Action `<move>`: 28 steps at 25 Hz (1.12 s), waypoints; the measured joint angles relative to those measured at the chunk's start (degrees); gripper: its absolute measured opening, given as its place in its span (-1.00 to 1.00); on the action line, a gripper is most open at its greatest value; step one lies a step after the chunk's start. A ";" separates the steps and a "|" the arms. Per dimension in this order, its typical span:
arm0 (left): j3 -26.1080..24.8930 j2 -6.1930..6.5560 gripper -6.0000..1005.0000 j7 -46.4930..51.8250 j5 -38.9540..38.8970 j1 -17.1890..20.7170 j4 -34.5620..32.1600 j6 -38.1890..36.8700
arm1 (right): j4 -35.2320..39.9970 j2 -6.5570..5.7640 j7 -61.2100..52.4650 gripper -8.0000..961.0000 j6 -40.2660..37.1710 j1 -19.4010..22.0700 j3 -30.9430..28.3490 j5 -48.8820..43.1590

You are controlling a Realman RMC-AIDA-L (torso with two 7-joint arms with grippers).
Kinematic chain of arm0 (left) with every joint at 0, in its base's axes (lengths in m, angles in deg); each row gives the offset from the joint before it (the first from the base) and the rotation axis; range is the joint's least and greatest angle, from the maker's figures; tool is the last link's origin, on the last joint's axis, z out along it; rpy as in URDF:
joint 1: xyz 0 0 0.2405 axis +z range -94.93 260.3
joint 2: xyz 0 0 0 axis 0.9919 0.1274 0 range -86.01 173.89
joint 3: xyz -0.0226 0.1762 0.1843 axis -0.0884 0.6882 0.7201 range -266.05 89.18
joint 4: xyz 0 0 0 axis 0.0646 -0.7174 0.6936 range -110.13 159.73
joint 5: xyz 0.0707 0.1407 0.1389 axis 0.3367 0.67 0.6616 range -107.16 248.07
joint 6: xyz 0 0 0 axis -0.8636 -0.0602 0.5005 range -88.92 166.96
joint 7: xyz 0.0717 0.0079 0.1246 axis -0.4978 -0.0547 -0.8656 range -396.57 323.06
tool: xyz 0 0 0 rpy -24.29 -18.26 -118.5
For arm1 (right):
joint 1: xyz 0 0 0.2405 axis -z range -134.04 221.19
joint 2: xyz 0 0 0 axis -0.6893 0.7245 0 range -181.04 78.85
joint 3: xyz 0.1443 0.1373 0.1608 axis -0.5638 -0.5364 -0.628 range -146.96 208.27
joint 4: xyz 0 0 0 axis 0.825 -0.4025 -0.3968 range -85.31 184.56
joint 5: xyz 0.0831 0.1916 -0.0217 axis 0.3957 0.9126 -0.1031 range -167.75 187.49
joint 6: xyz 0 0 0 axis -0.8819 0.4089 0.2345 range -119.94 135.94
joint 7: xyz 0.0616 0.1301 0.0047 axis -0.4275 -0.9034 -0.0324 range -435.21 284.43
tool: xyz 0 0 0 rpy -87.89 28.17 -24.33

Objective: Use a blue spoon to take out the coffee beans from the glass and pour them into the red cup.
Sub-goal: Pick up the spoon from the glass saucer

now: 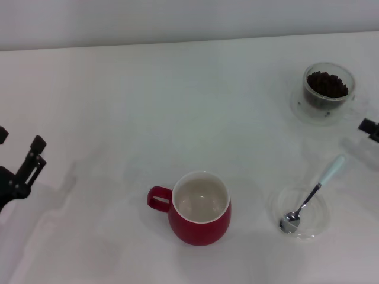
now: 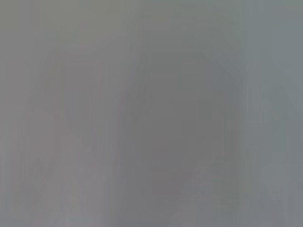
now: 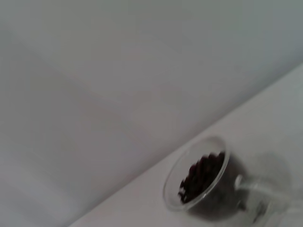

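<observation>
- Lying with its metal bowl down in a flat clear dish [image 1: 303, 222], the blue spoon [image 1: 314, 194] points its pale handle up and away over the dish's far rim, toward the robot's right edge of the table [image 1: 177, 100].
- Nothing grips the spoon; both grippers are well apart from it.
- Coffee beans [image 1: 325, 84] fill the glass [image 1: 328, 89], which stands on a clear saucer [image 1: 308, 112] at the far right of the table, well beyond the spoon.
- From the right wrist view the glass [image 3: 196, 175] shows tilted in the picture, with the beans [image 3: 201, 177] dark inside it against the pale wall behind.
- Nearer the middle front stands the red cup [image 1: 199, 207], upright, its cream inside bare, its loop handle turned to the robot's left.
- Cup and dish sit apart, the dish to the cup's right.
- Only a small dark piece of the right gripper [image 1: 371, 128] shows at the right edge, between glass and spoon in depth; I cannot tell how far it is open.
- Low at the left edge, the left gripper [image 1: 18, 141] hangs with its dark fingers [image 1: 37, 145] spread and nothing between them.
- Its own wrist view gives only a grey blur.
</observation>
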 joint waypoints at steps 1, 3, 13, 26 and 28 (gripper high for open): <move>0.00 0.00 0.45 0.00 -0.69 -0.33 -0.25 0.49 | 0.00 0.00 -0.95 0.58 0.12 -0.42 0.23 -0.96; 0.00 0.00 0.45 0.00 -1.28 -0.52 -0.36 0.88 | 0.00 0.09 -2.12 0.58 0.26 -1.04 1.10 -2.09; 0.01 0.00 0.45 0.00 -1.96 -1.13 -0.72 2.63 | -0.56 0.74 -3.63 0.58 -0.01 -1.54 4.19 -2.96; 0.01 -0.08 0.45 0.00 -1.98 -2.84 -0.83 1.47 | -0.58 1.91 -3.46 0.57 1.30 -0.72 5.08 -4.51; 0.01 -0.09 0.45 0.00 -1.98 -2.96 -0.84 1.20 | -0.59 2.10 -3.40 0.57 1.64 -0.64 5.12 -4.54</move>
